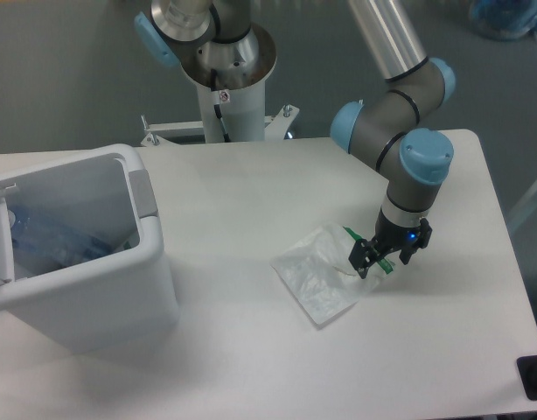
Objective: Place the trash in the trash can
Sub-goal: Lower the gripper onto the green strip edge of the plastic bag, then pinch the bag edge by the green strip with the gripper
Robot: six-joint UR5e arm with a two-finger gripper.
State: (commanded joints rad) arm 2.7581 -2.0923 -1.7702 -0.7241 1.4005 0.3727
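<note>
The crinkled clear plastic bag (324,278) lies flat on the white table, right of centre, its green-striped edge (384,265) at the right end. My gripper (381,260) is low over that edge, its dark fingers standing apart on either side of the stripe. The jaws look open and the bag is not lifted. The white trash can (98,297) stands at the left with its lid swung open. Inside it lies a crushed clear bottle with a bluish label (50,241).
The arm's white base column (226,96) rises at the back centre of the table. The table's right edge (513,262) is close to the gripper. A dark object (535,378) sits off the table's lower right corner.
</note>
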